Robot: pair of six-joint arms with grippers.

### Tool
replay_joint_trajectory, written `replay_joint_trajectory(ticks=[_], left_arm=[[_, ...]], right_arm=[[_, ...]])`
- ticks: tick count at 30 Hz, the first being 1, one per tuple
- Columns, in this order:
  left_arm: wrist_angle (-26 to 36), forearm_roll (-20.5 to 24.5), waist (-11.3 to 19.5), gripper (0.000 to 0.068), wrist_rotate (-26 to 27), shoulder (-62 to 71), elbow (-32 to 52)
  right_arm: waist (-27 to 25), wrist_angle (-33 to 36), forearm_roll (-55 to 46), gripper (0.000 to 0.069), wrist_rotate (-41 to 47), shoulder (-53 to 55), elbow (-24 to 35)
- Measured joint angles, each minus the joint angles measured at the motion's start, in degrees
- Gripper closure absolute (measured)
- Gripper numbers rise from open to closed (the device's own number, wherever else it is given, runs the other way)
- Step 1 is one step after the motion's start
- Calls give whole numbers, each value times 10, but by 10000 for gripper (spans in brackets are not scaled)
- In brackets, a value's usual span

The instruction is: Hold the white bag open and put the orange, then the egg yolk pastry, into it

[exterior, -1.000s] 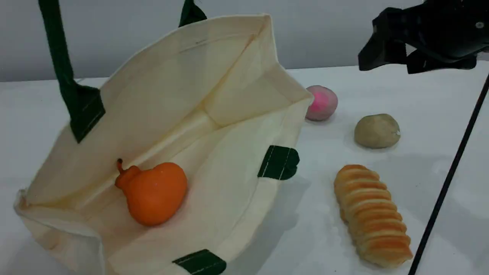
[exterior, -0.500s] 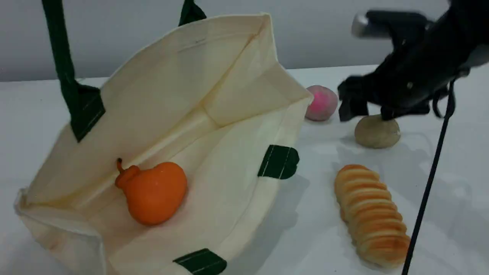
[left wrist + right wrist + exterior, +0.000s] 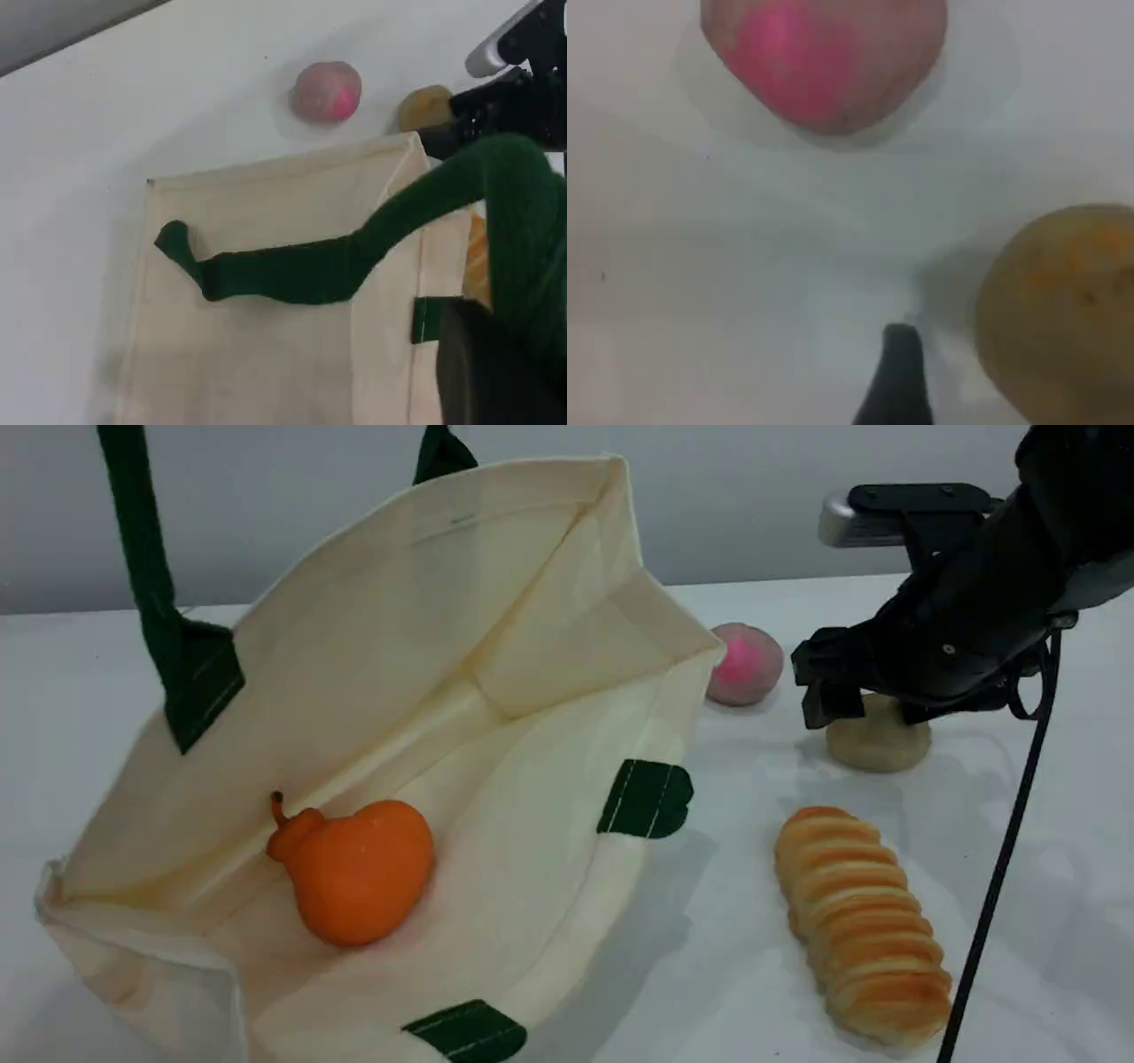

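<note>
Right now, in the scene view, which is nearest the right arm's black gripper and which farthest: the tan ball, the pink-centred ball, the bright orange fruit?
From the right gripper:
1. Tan ball, directly beneath.
2. Pink-centred ball, to its left.
3. Bright orange fruit, inside the cream-white canvas bag.

white table (image 3: 886, 602) carries the white bag (image 3: 549, 779), egg yolk pastry (image 3: 877, 740), pink-centred ball (image 3: 746, 664), ridged bread (image 3: 859, 921).

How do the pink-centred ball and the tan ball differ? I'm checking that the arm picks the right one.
The pink-centred ball is greyish with a bright pink patch; the egg yolk pastry is plain dull tan. The pink one lies nearer the white bag and stands clear; the tan one sits under the open right end effector. Both are small, roundish and on the table.
</note>
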Motion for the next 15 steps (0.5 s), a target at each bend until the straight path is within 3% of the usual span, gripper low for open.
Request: replay_joint_trajectory(ticks=[6, 15], left_arm=[[-4, 1, 0, 610, 0, 0, 0], [-10, 1, 0, 610, 2, 0, 0]], right_arm=[[0, -71, -2, 157, -6, 2, -7], [0, -34, -5, 164, -6, 23, -7]])
